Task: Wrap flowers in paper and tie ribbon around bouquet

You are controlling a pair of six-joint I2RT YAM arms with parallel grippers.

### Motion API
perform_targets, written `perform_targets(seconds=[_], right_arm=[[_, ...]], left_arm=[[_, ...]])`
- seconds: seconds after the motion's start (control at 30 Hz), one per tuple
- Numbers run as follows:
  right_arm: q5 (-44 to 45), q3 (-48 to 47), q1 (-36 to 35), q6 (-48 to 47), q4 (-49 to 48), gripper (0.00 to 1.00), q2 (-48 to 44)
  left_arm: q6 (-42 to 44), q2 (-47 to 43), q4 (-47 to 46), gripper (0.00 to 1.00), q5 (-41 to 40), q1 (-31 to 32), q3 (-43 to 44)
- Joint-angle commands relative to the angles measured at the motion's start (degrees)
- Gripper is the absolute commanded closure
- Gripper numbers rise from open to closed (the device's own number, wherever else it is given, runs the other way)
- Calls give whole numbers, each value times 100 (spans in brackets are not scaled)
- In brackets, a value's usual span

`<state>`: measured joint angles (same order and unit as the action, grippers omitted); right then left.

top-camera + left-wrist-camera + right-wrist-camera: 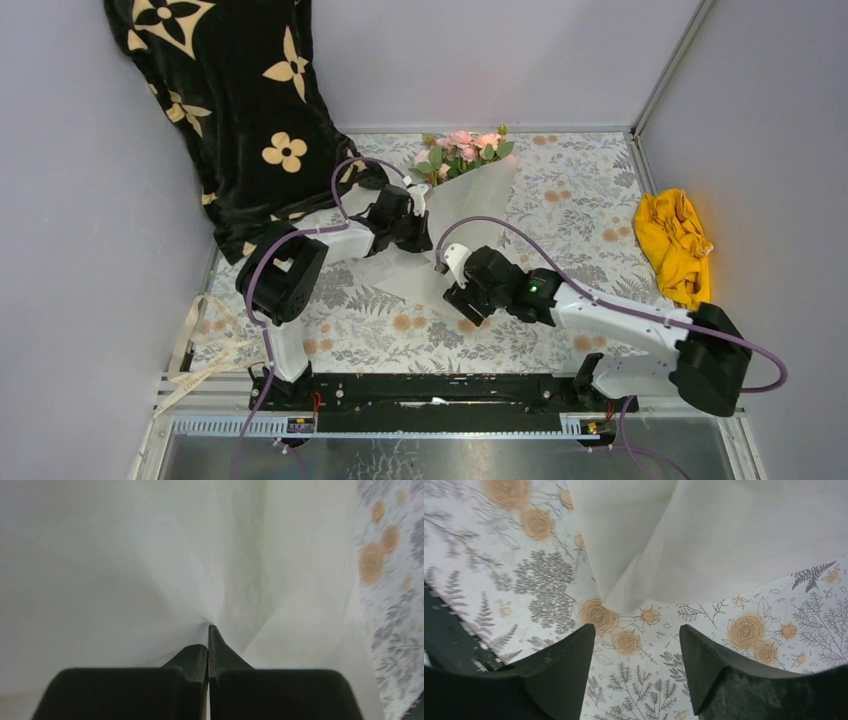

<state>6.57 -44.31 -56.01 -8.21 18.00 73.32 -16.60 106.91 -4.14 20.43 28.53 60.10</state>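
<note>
Right fingers [559, 665] spread just short of paper [724, 540] corner.

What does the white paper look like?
The paper is thin and white, with soft folds. It lies on the flowery tablecloth, folded around the flowers, whose pink heads poke out at its far end. The left gripper is shut on it, puckering it. The right gripper is open by its near corner, not touching.
</note>
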Motion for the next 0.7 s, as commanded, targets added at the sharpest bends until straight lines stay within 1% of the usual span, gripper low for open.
perform_targets(seconds=[0.0, 0.07, 0.13, 0.2, 0.27, 0.33, 0.37, 0.43, 0.5, 0.53, 0.6, 0.67], right_arm=[[-595, -225, -57, 343, 79, 24, -755], [-1039, -216, -59, 448, -148, 19, -818], [-1391, -260, -47, 547, -389, 17, -667], [-1007, -266, -36, 945, -821, 18, -318], [-717, -419, 37, 1341, -1077, 24, 216], [-510, -707, 71, 1655, -1092, 34, 723], [-488, -806, 79, 1759, -1124, 37, 894], [-507, -842, 81, 1927, -1323, 38, 950], [-805, -777, 81, 1996, -1588, 35, 719], [-1038, -783, 82, 1998, -1634, 31, 606], [-1366, -871, 82, 1970, -1545, 26, 392], [-1308, -887, 94, 2054, -1367, 23, 185]], left_arm=[[612, -226, -595, 100, -287, -23, -337], [675, -251, -650, 100, -291, -23, -448], [736, -273, -717, 100, -385, -23, -575], [790, -334, -782, 100, -473, -24, -685], [827, -381, -811, 100, -490, -23, -753], [847, -449, -843, 100, -471, -23, -771], [872, -475, -849, 100, -462, -22, -773], [940, -527, -904, 100, -442, -23, -795], [1001, -531, -957, 100, -449, -24, -842], [1016, -531, -990, 100, -444, -25, -868], [1027, -515, -1046, 100, -438, -24, -910], [1019, -511, -1062, 100, -424, -23, -933]])
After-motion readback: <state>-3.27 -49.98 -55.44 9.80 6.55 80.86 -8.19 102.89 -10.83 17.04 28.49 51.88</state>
